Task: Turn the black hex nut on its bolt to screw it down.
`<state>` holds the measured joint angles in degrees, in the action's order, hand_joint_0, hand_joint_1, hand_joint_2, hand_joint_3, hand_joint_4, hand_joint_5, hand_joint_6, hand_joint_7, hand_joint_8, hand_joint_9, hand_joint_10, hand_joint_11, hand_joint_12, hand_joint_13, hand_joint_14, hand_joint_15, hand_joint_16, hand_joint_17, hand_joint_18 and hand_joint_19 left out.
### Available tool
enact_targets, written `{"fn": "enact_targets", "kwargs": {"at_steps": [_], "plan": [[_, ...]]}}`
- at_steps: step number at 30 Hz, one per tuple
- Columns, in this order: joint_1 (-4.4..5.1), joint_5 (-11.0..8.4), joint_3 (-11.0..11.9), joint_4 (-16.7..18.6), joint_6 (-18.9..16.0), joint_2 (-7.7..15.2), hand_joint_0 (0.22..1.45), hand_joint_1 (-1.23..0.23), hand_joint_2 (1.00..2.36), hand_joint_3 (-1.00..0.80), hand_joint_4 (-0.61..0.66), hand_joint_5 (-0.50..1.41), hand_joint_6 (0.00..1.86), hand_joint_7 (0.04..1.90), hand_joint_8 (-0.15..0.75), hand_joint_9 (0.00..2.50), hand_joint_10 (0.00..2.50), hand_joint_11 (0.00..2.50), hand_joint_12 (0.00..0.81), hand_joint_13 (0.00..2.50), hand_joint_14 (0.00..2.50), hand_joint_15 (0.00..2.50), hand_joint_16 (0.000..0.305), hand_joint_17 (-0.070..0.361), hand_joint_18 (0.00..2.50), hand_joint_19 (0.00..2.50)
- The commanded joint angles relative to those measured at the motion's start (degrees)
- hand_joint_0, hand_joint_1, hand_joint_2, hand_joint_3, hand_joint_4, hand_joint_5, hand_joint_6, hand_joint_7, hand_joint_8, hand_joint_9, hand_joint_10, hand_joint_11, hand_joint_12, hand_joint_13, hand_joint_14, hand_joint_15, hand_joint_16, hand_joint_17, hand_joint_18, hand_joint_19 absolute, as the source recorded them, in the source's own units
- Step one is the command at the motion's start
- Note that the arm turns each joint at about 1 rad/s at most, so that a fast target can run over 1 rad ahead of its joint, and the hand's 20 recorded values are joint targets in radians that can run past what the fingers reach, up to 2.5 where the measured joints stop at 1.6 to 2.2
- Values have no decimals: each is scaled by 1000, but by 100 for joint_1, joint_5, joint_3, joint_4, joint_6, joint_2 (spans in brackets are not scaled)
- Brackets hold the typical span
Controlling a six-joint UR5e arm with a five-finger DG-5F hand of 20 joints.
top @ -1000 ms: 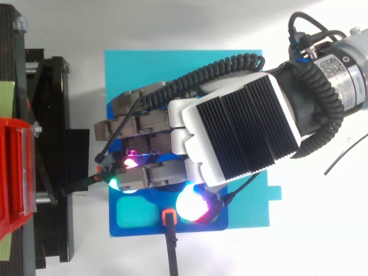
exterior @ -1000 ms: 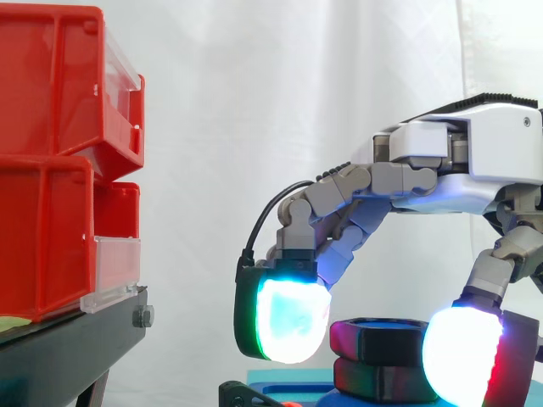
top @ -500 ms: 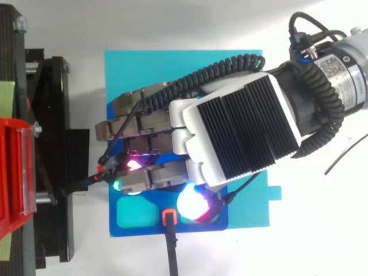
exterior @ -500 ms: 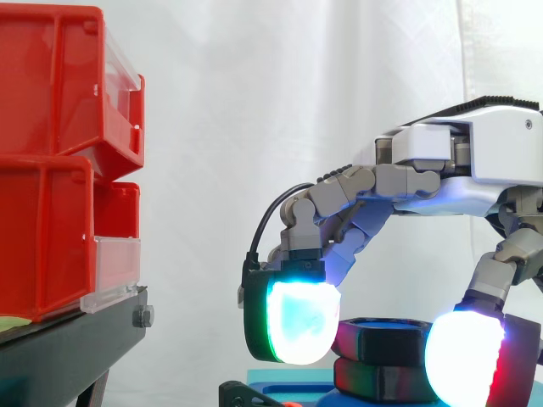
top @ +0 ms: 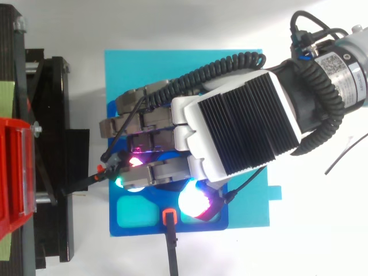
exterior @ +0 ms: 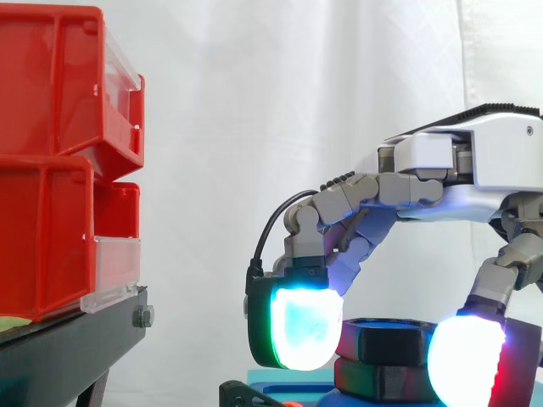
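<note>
One hand (exterior: 475,170): comes in from the right of the side view, palm down over the nut, with fingers and thumb curled down round it.
Grasp: the hand grips the nut. A finger pad (exterior: 299,326) meets its left side and the thumb pad (exterior: 468,363) covers its right side.
Nut (exterior: 386,337): black and six-sided, lying flat between the two pads and under the palm.
Lower hex piece (exterior: 373,381): black, about as wide as the nut and right beneath it, in line with it, with no gap to be seen between them.
Bolt: hidden by the nut and the hand.
Pad glow: the finger pad is cyan with a green rim. The thumb pad is white with a red flank. From above, a magenta glow shows among the fingers.
Base (top: 133,215): blue with lighter pockets, under the hand. In the top view it lies at the mat's lower left corner.
Mat (top: 172,69): a cyan sheet, flat on the white surface (top: 172,23), with its left edge just beside the stand.
Tab (top: 168,217): orange, at the base's lower edge in the top view. A black strip (top: 171,253) runs from it off the mat toward the bottom of that view.
Bins (exterior: 59,161): two, red with clear fronts, stacked on the stand and well apart from the hand.
Stand (exterior: 76,348): black, at the left side of the surface, near the finger pad but not touching it.
Curtain (exterior: 254,102): white, behind everything.
</note>
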<state>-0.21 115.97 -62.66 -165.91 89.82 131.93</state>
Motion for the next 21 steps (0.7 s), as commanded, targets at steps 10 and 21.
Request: {"fn": "enact_targets", "kwargs": {"at_steps": [10,21], "plan": [[-31,4,0,33,0,-1,568,-657,1005,-443,122,-23,504,1264,267,847,13,351,320,524,8,185,43,98,413,569],[-31,-4,9,-2,-35,-10,529,-619,1000,-498,219,-66,503,1072,274,849,12,347,331,542,8,183,46,103,444,568]]}}
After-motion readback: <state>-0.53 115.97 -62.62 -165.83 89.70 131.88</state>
